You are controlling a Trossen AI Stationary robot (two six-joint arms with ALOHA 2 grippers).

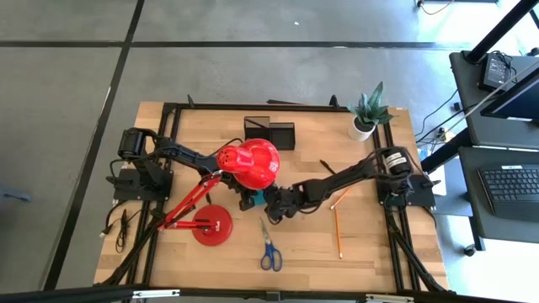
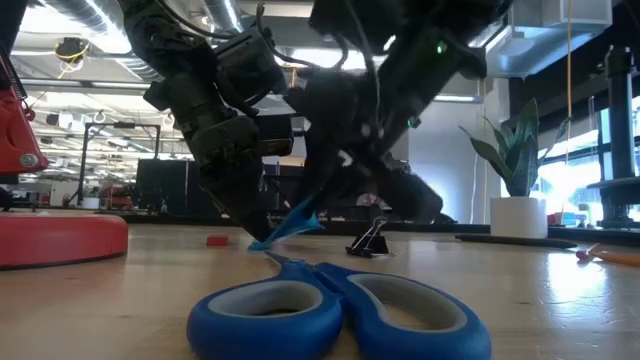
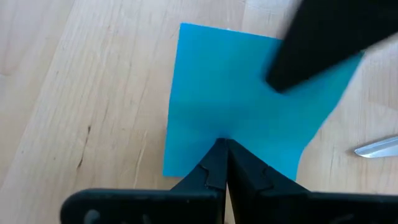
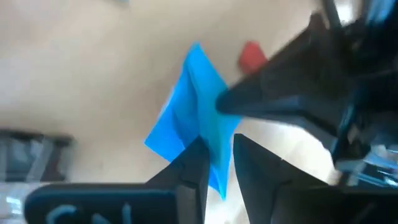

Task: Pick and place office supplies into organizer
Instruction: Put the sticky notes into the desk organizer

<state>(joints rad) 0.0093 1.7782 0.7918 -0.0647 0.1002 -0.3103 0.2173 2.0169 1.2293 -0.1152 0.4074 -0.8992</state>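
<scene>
Barely started, we judge: left gripper (image 3: 224, 149) pinched shut on blue sheet (image 3: 236, 99), right gripper (image 4: 217, 152) closing around same sheet's far edge. Scissors (image 1: 269, 249) loose on surface in front of right gripper, pencils to its right; organizer (image 1: 271, 132) well beyond.
</scene>
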